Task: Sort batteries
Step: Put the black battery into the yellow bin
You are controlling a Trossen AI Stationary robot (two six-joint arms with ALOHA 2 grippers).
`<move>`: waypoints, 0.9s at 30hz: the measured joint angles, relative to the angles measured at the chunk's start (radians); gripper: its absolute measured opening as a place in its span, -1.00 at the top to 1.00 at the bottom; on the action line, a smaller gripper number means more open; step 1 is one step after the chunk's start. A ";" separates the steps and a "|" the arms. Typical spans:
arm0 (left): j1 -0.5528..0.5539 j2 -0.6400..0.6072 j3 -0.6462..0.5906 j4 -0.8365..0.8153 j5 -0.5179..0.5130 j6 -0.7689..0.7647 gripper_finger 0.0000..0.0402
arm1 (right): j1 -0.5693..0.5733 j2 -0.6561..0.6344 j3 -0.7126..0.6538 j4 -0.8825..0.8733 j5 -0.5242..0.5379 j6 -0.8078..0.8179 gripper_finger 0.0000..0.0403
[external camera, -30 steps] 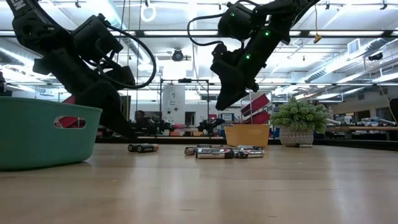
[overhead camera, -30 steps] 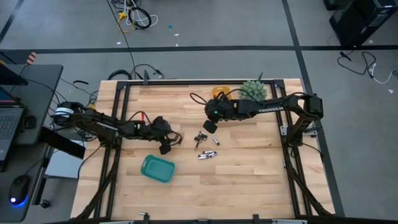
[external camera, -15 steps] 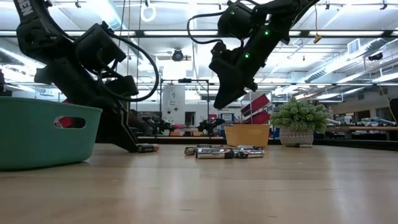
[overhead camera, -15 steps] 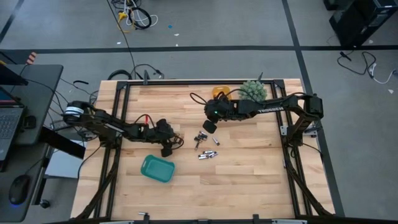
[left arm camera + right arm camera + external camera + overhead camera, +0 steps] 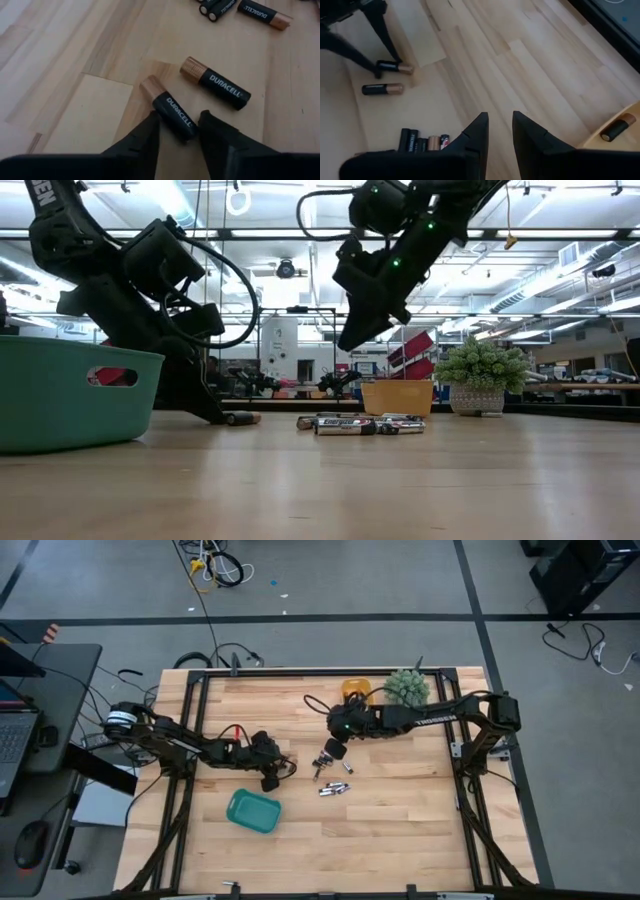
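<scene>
The worktop (image 5: 75,60) is pale wooden planks, smooth with a soft sheen. Some of the batteries (image 5: 170,108) have glossy black jackets with coppery metal ends. The left pincer's (image 5: 179,131) fingers (image 5: 147,135) look matt black. The teal tray (image 5: 60,395) looks like smooth plastic.

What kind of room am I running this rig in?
Probably a lab or workshop: the wooden table sits in a black metal frame, loose cables trail over the floor, and a laptop stands beside the rig.
</scene>
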 joint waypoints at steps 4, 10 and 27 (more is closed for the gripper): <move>0.000 0.001 -0.001 -0.001 -0.011 -0.019 0.56 | 0.031 0.000 0.000 0.000 0.045 0.006 0.64; 0.000 0.001 -0.003 0.018 -0.031 -0.026 0.83 | 0.089 0.000 0.000 0.011 0.124 0.008 0.65; 0.000 -0.088 -0.008 0.113 -0.039 0.038 0.87 | 0.293 0.000 -0.301 0.822 0.010 -0.264 0.64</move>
